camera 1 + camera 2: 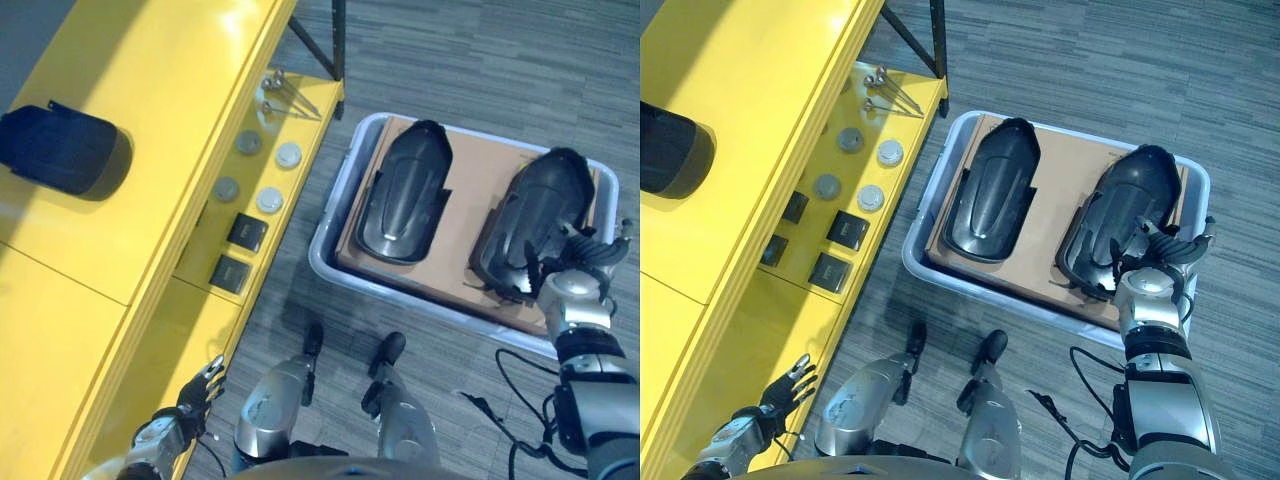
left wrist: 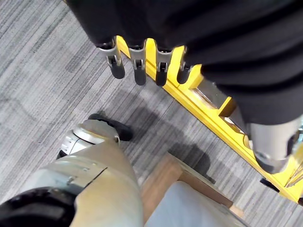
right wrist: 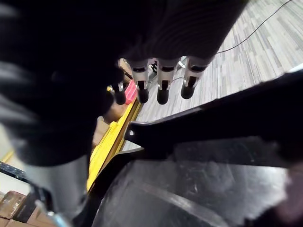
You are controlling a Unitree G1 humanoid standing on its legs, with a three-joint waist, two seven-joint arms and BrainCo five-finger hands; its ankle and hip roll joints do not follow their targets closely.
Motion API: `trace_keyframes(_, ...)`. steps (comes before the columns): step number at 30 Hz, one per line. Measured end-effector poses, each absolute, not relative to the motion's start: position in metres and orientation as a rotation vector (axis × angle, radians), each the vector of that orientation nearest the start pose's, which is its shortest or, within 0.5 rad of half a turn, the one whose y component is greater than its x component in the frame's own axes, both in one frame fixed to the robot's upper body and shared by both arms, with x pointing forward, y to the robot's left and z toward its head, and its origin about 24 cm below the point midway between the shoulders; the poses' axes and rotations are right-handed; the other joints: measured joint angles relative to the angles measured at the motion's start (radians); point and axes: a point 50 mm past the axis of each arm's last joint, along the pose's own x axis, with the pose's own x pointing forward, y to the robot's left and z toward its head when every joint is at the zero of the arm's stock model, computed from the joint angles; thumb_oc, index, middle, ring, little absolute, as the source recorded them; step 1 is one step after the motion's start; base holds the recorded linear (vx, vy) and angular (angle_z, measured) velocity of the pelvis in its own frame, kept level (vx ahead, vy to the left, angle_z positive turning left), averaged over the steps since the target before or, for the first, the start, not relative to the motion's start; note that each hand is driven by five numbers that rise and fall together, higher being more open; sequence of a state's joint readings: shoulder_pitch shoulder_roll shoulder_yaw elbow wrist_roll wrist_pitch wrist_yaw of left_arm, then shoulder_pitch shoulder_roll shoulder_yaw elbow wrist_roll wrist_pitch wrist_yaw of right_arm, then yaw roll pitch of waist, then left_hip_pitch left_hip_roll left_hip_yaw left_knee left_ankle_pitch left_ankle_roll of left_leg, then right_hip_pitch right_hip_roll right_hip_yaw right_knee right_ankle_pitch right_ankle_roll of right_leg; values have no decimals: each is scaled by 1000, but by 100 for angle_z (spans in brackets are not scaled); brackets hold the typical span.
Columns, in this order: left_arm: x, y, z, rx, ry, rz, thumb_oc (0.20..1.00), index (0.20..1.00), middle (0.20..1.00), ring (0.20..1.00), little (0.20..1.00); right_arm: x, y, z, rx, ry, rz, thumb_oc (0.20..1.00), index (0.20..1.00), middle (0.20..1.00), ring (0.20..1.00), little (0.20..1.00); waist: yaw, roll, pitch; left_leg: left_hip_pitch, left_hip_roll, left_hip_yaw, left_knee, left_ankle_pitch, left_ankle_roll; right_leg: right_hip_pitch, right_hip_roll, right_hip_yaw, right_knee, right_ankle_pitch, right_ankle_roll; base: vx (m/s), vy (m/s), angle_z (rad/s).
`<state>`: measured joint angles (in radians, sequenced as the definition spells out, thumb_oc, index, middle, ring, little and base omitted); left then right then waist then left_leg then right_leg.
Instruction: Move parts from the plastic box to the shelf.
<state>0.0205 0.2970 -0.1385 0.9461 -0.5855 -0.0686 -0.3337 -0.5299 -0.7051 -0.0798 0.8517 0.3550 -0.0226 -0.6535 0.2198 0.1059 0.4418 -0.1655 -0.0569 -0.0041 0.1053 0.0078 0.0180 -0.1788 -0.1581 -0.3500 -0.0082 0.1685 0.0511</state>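
Reaching down over the plastic box (image 1: 335, 215), the right hand (image 1: 1160, 252) sits at the near end of the right-hand black part (image 1: 1118, 220), its fingers (image 3: 162, 90) straight and spread just above the part's glossy shell. It has nothing gripped as yet; whether the fingertips touch the surface cannot be told. This looks like the start of a pick: the hand is placed but no grasp is made.

The next move, as I judge it, calls for the fingers and thumb to close round the edge of that part near its notched lower rim, then a lift clear of the box wall before any swing toward the shelf (image 1: 150, 150). The shell is smooth and curved, so a hold on the rim is likelier to stay put than one on the crown.

A second black part (image 1: 405, 195) lies beside the first, both resting on a brown cardboard sheet (image 1: 470, 180) inside the box. One dark part (image 1: 65, 150) already lies on the yellow shelf's top. Lower on the shelf are round discs (image 1: 258, 172), dark square blocks (image 1: 240, 250) and metal pins (image 1: 285, 95).

The left hand (image 1: 205, 385) hangs low beside the shelf's front edge, fingers relaxed and empty.

No writing or label can be read anywhere.
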Motion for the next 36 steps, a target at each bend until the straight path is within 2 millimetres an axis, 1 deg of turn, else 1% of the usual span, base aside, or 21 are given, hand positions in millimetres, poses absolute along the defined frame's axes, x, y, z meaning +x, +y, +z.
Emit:
trace_keyframes(2, 147, 227, -128, -328, 820, -9, 1000, 1000, 1000, 1000, 1000, 294, -382, 101, -261, 100, -1059, 1000, 1000, 1000, 1000, 1000, -3, 0, 0, -1, 0, -1, 0, 0, 0, -1, 0, -1, 0, 0, 0, 0, 0, 0)
trace_keyframes(6, 148, 227, -128, -329, 817, -10, 1000, 1000, 1000, 1000, 1000, 288, -386, 90, -273, 161, -1072, 1000, 1000, 1000, 1000, 1000, -9, 0, 0, -12, 0, -2, 2, 1, 0, -11, 0, -3, 1, 0, 0, 0, 0, 0)
trace_keyframes(11, 148, 225, -128, -319, 824, -25, 1000, 1000, 1000, 1000, 1000, 272, -392, 63, -278, 280, -1073, 1000, 1000, 1000, 1000, 1000, -12, -1, 1, -17, 1, -4, 2, 1, 0, -15, 0, -5, 1, 0, 0, 0, 0, 0)
trace_keyframes(15, 153, 224, -126, -316, 809, -33, 1000, 1000, 1000, 1000, 1000, 264, -391, 47, -256, 335, -1079, 1000, 1000, 1000, 1000, 1000, -15, -2, 3, -24, 1, -14, 2, 4, -2, -16, 0, -15, 1, -1, 1, -24, -12, 6)
trace_keyframes(17, 156, 224, -123, -311, 796, -40, 1000, 1000, 1000, 1000, 1000, 263, -392, 44, -243, 350, -1071, 1000, 1000, 1000, 1000, 1000, -12, -8, 11, -26, 1, -17, 1, 6, -3, -17, 0, -17, 1, -1, 1, -33, -17, 6)
trace_keyframes(22, 164, 224, -120, -305, 775, -50, 1000, 1000, 1000, 1000, 1000, 267, -391, 46, -206, 328, -1063, 1000, 1000, 1000, 1000, 1000, -10, -16, 25, -44, 1, -20, 8, 9, -3, -33, 0, -18, 7, -2, 2, -6, -3, 0)
trace_keyframes(23, 165, 224, -119, -304, 772, -51, 1000, 1000, 1000, 1000, 1000, 267, -391, 47, -193, 319, -1065, 900, 900, 900, 900, 900, -10, -16, 33, -44, 2, -20, 13, 9, -3, -32, 0, -18, 9, -2, 2, 0, 0, 0)
trace_keyframes(24, 165, 224, -119, -303, 770, -52, 1000, 1000, 1000, 1000, 1000, 267, -391, 48, -189, 312, -1064, 730, 730, 730, 730, 730, -10, -17, 36, -45, 2, -20, 13, 9, -3, -32, 0, -18, 10, -2, 2, 0, 0, 0)
trace_keyframes(26, 166, 224, -119, -302, 768, -52, 1000, 1000, 1000, 1000, 1000, 269, -390, 49, -161, 288, -1058, 200, 200, 200, 200, 200, -10, -18, 37, -45, 2, -20, 14, 9, -3, -33, -1, -18, 12, -2, 2, 0, 0, 0)
trace_keyframes(30, 167, 228, -117, -288, 766, -53, 1000, 1000, 1000, 1000, 1000, 274, -391, 56, -78, 249, -1056, 200, 200, 200, 200, 200, -10, -18, 38, -54, 1, -20, 16, 9, -3, -45, -2, -16, 20, -3, 2, 0, 0, 0)
trace_keyframes(36, 167, 229, -116, -286, 763, -52, 1000, 1000, 1000, 1000, 1000, 277, -391, 62, -23, 219, -1067, 200, 200, 200, 200, 200, -15, -15, 40, -69, 4, -19, 14, 14, -4, -62, 1, -16, 22, 0, -2, 0, 0, 0)
